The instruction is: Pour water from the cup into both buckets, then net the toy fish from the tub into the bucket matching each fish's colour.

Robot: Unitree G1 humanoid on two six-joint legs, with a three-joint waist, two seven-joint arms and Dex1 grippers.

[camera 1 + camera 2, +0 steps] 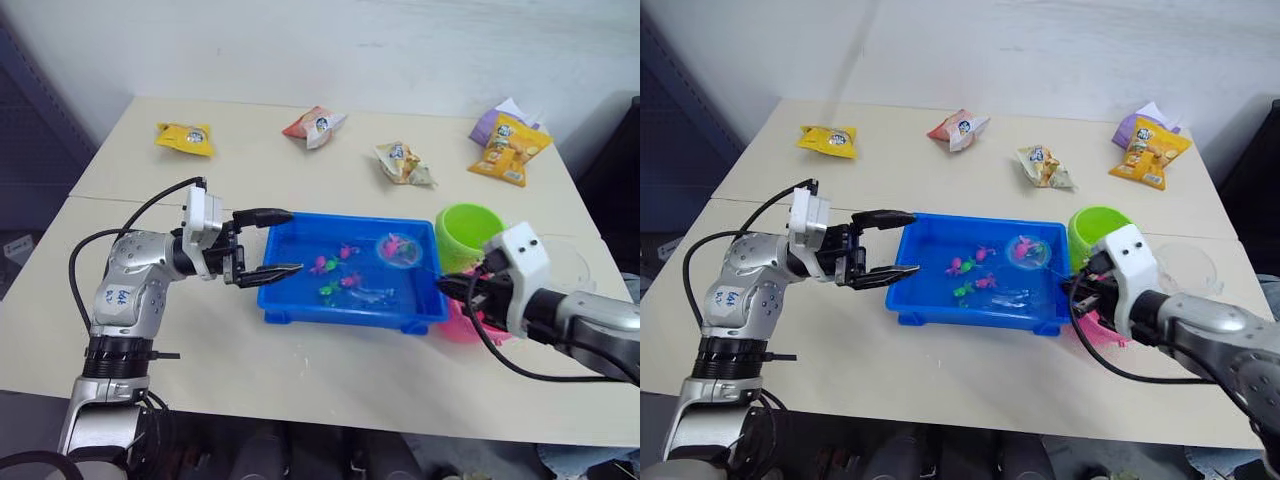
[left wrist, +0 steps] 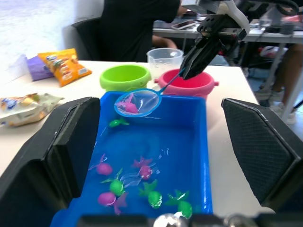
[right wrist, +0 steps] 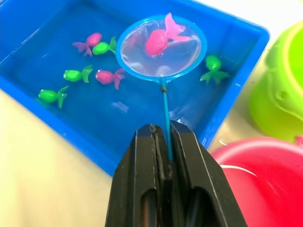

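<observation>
Right gripper (image 3: pixel 163 142) is clamping the thin handle of the net (image 3: pixel 161 47), holding the hoop over the far end of the tub (image 1: pixel 300 305), near the green bucket (image 1: pixel 467 233). One pink fish (image 3: pixel 160 39) is lying in the mesh. Other pink and green fish are floating in the tub. Left gripper (image 1: pixel 268 241) is hovering with fingers apart at the tub's opposite end. Pink bucket (image 2: pixel 186 84) is sitting beside the green one, the cup (image 2: pixel 164 58) to the right of them. Snack packets (image 1: pixel 185 137) are lying across the table (image 1: pixel 260 180).
</observation>
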